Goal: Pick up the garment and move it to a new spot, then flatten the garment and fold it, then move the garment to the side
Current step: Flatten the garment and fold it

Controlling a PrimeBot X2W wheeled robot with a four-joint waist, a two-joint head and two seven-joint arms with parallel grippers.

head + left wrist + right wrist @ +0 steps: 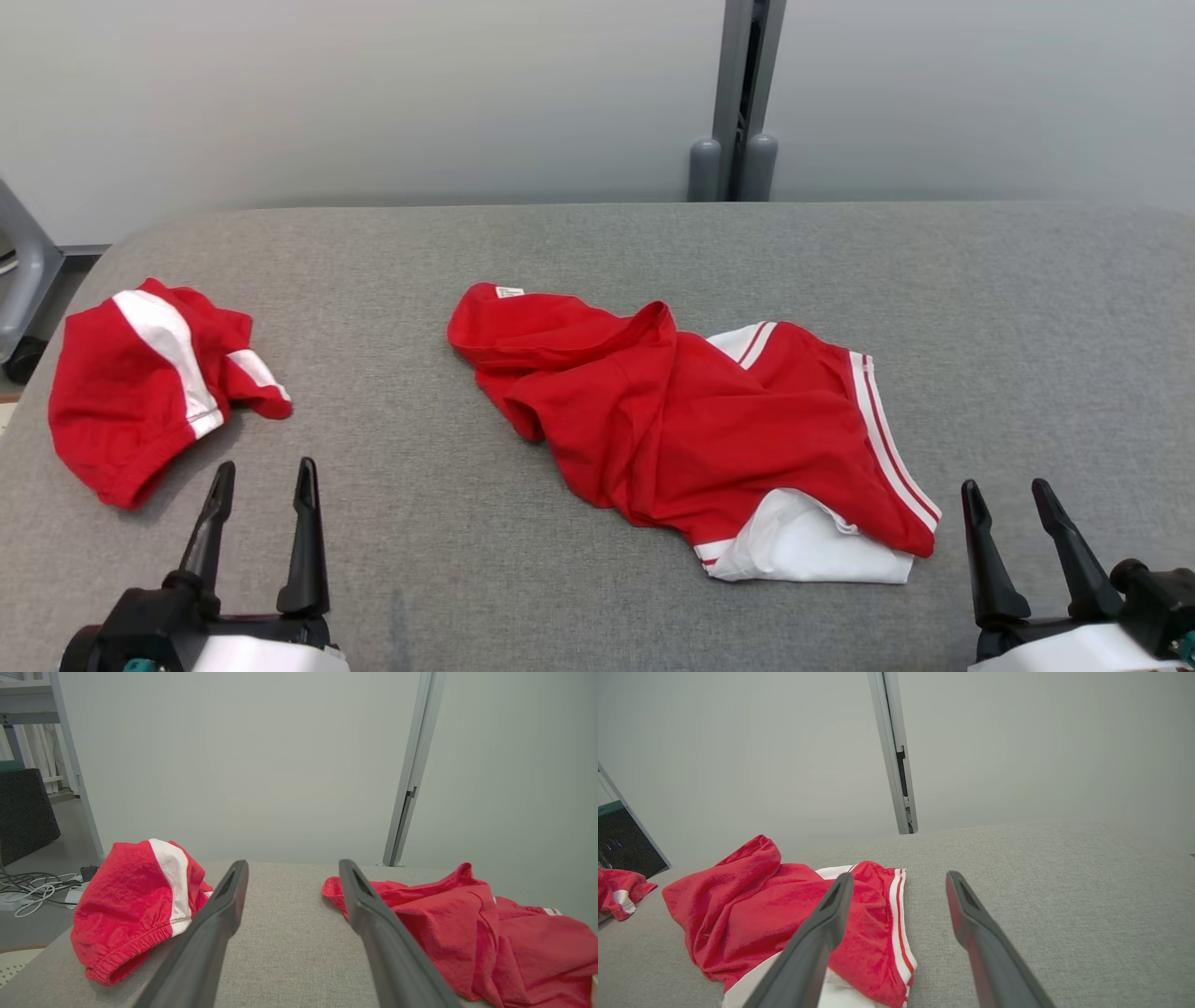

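Your left gripper and right gripper are gaping wide, gripping nothing. Crumpled red garment is lying between them, untouched.

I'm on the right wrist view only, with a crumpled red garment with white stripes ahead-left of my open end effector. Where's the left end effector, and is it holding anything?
Observer: The left end effector is at the near edge of the grey fabric-covered table, left of the crumpled red garment with white stripes. Its fingers are apart and it is empty.
Operator: What's that red scrap at my view's left edge?
Observer: That's a smaller red garment with a broad white stripe, bunched near the table's left end and lying apart from yours.
Operator: Is there any landmark on my garment's far side?
Observer: A small white label shows at its far-left corner.
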